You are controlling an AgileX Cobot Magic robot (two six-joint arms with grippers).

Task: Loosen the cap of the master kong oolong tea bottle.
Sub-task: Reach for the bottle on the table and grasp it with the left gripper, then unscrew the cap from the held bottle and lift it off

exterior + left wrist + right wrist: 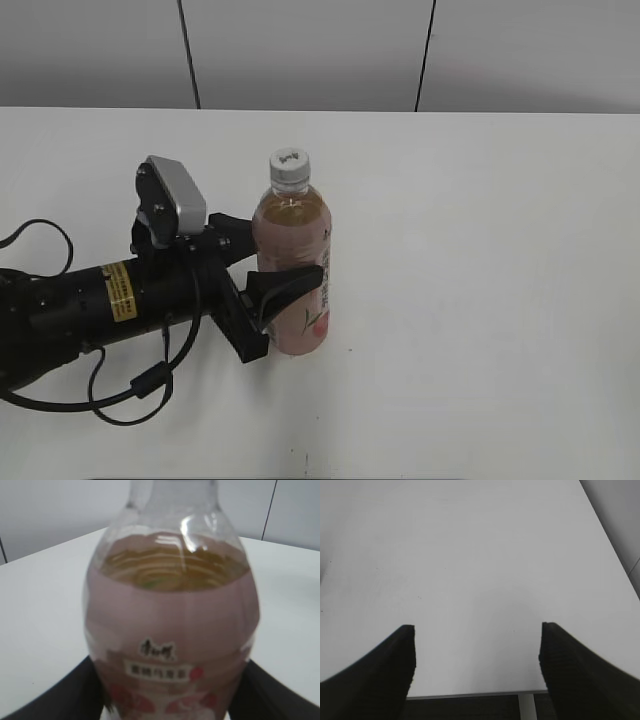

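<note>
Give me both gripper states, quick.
Left gripper: shut on the bottle.
Right gripper: open, holding nothing, over bare table.

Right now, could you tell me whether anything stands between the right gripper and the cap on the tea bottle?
Nothing visible does. The cap sits exposed atop the bottle, which the left gripper clasps lower down around the label. The right gripper is open over bare table, out of the exterior view.

The exterior view looked down at a slant across the table [480, 300]. The left wrist view sat close against the bottle [170, 630], also centre-frame outside. The right wrist view faced bare tabletop.
</note>
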